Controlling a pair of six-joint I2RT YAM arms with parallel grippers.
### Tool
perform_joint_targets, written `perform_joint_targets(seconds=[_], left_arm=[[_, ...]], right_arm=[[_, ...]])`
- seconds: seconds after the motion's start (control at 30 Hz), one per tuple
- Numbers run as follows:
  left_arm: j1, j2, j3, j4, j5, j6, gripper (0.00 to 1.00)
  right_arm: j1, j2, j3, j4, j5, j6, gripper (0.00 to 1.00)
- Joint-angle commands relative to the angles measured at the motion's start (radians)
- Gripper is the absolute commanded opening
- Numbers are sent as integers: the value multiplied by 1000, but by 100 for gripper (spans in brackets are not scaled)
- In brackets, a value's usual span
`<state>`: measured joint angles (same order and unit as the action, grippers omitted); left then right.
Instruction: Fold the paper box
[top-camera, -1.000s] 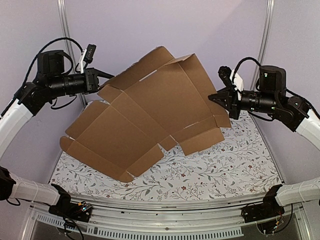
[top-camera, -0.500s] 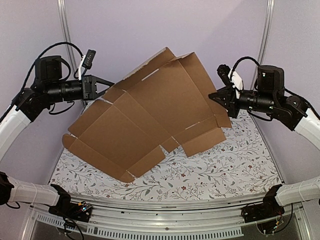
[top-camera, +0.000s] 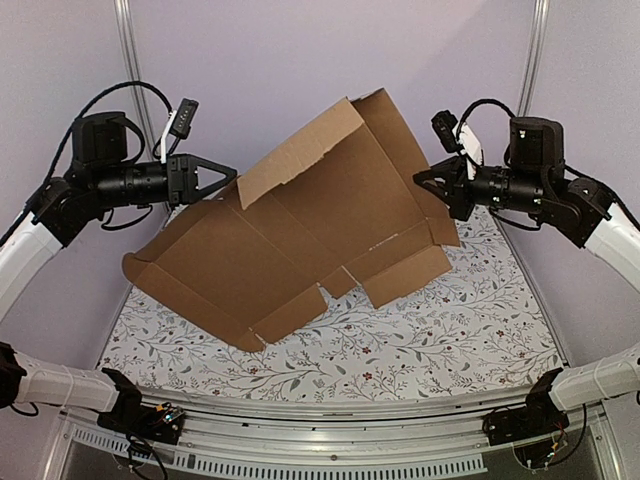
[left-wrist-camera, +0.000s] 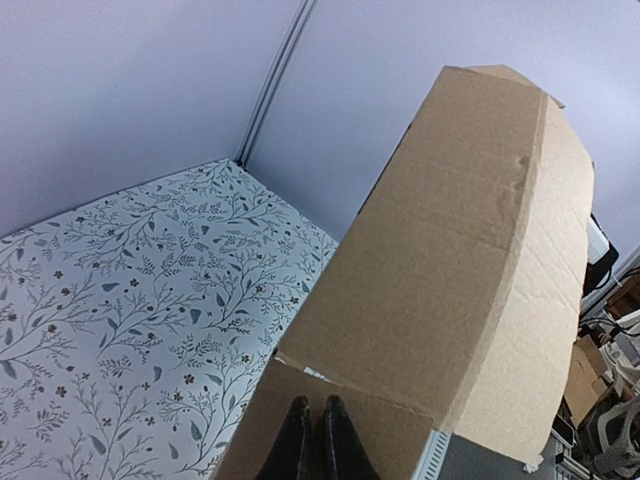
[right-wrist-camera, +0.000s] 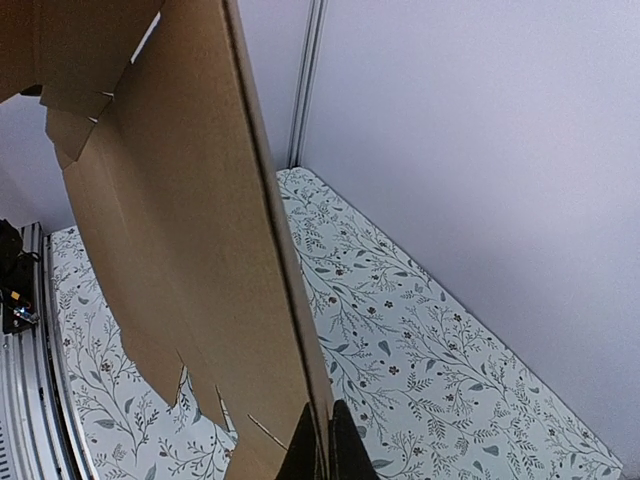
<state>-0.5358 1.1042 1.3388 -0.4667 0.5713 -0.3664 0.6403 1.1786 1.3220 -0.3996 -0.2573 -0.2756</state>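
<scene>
The paper box (top-camera: 300, 230) is a brown cardboard sheet with flaps, held tilted above the table, its lower left edge down near the cloth. Its top flap is bent forward over the main panel. My left gripper (top-camera: 232, 172) is shut at that flap's left corner. In the left wrist view the dark fingers (left-wrist-camera: 315, 402) lie together against a small cardboard panel, with the large panel (left-wrist-camera: 450, 250) rising beyond. My right gripper (top-camera: 420, 180) is shut on the sheet's right edge. The right wrist view shows that edge (right-wrist-camera: 280, 250) running between its fingers (right-wrist-camera: 324, 405).
A floral-patterned cloth (top-camera: 430, 330) covers the table. Purple walls close in the back and sides, with metal posts (top-camera: 127, 60) at the back corners. A metal rail (top-camera: 330, 410) runs along the near edge between the arm bases.
The top flap has folded forward over the main panel. My left gripper has moved right with it. The right gripper has barely moved, and the sheet's left part hangs about where it was.
</scene>
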Motion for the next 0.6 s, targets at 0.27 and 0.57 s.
perform_joint_targets(seconds=[0.27,0.57], left_arm=[[-45,26,-3,-27,-36,46,5],[-82,66,15,-38,-64,69,5]], right_arm=[[-4,4,97,26,-28,115,0],[-3,12,139,8,-52,151,0]])
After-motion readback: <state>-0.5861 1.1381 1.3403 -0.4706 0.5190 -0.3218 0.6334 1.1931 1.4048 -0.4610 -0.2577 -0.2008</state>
